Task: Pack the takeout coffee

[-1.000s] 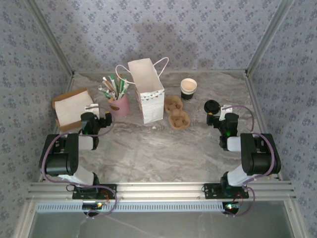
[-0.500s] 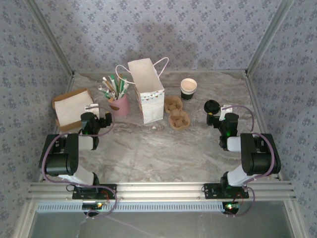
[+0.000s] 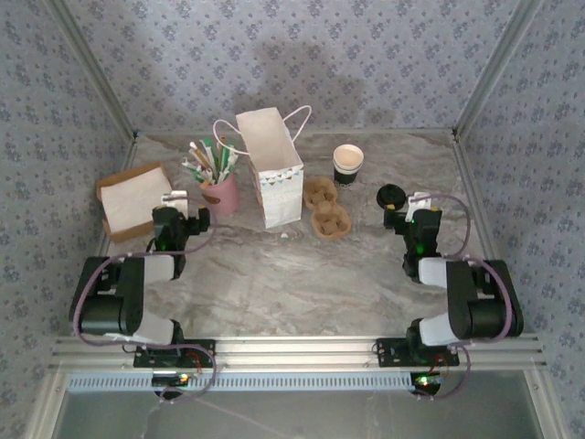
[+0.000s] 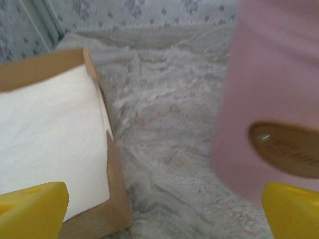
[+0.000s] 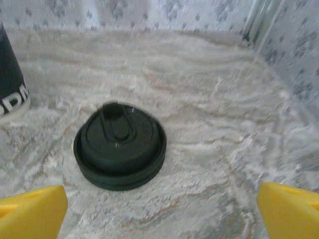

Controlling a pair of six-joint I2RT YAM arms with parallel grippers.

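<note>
Grey-veined marble tabletop (image 3: 274,274) enclosed by blue floral-papered walls (image 3: 274,55) and metal corner posts (image 3: 484,73), round black lid (image 5: 119,145) laid flat just ahead of the wide-spread right gripper (image 5: 162,211), dark cup (image 5: 10,69) stood nearby, left gripper (image 4: 162,211) likewise spread, faced between napkin box (image 4: 118,199) and pink cup (image 4: 269,89)

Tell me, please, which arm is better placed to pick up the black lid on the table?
Right. The black lid lies flat just ahead of the right hand, left of centre between its open fingers. The left hand faces the pink cup and napkin box, far from the lid.
</note>
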